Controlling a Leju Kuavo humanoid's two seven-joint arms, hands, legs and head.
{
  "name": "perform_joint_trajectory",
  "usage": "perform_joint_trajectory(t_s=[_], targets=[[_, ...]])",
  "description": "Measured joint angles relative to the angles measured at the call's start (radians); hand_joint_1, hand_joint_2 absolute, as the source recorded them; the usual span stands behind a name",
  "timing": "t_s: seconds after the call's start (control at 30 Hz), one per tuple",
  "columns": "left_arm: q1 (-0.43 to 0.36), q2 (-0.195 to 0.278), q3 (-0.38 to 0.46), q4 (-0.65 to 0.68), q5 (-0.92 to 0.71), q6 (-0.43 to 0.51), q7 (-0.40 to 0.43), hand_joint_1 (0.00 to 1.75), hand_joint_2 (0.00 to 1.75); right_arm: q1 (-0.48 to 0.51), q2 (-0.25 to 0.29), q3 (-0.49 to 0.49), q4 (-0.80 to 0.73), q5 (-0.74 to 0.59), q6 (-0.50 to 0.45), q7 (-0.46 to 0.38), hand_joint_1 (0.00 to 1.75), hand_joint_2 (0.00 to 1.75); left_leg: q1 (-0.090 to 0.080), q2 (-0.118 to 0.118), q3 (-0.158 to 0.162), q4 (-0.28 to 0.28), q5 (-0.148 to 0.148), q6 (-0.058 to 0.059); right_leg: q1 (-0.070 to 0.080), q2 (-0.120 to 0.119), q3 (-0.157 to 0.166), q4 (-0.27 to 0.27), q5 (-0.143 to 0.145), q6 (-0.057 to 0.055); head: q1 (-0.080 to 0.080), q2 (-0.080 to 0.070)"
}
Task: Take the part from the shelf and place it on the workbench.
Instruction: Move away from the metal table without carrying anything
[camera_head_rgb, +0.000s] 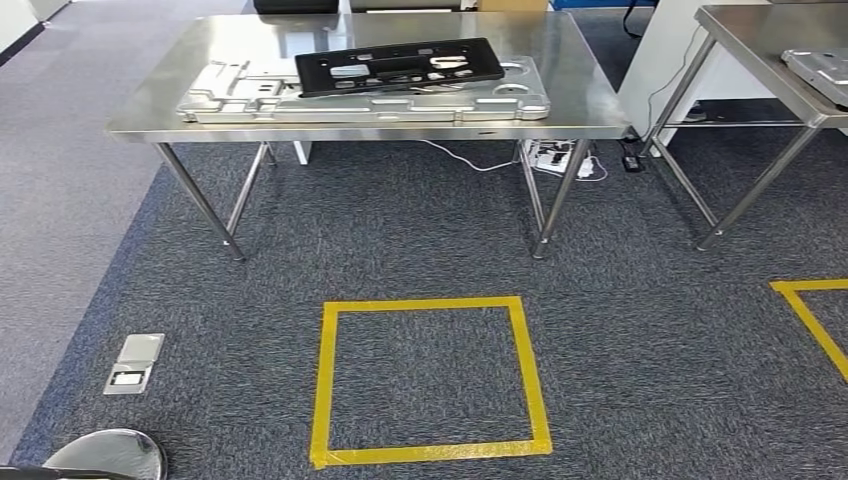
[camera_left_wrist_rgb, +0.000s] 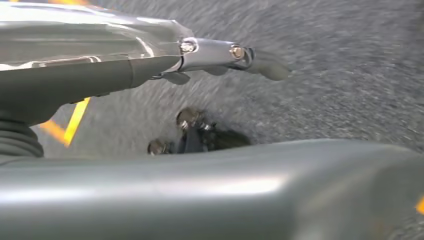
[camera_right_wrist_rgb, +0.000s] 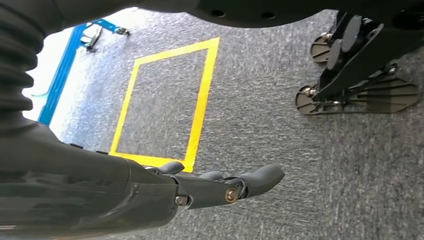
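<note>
Both hands are hanging empty over carpet, left hand and right hand with fingers loosely extended. The black part is lying upper centre on the steel workbench, atop a silver fixture plate, long axis running left-right (risk: it looks unsecured, so sliding off)

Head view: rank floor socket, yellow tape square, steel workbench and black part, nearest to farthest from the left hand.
The left hand hangs low at the robot's left side.
1. Floor socket, on the carpet to the left, and yellow tape square, centre: too close to call.
2. Steel workbench, beyond the square.
3. Black part, on the workbench, back from its front edge.
</note>
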Motion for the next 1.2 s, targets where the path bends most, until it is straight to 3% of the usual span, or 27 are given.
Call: perform_joint_trajectory(t_s=[0.4,1.07,1.2], targets=[[0.001,0.000,0.000,0.000,-0.319,-0.081,-0.106,0.00,0.00,0.000,0.001,-0.017,0.000,-0.063,0.049,-0.067,0.00,0.00,0.001,0.000,0.000,0.000,0.000,0.000,0.000,0.000,0.000,0.000,0.000,0.000,0.000,0.000],[0.001,-0.002,-0.001,0.000,-0.355,-0.063,-0.110,0.00,0.00,-0.001,0.000,-0.017,0.000,-0.068,0.029,-0.003,0.00,0.00,0.000,0.000,0.000,0.000,0.000,0.000,-0.001,0.000,0.000,0.000,0.000,0.000,0.000,0.000],[0.001,-0.004,-0.002,0.000,-0.348,-0.088,-0.171,0.00,0.00,0.002,-0.008,-0.019,-0.001,-0.075,0.032,-0.045,0.00,0.00,0.000,0.000,0.000,0.000,0.001,0.000,-0.001,0.000,0.001,0.000,0.001,0.000,0.000,0.000]])
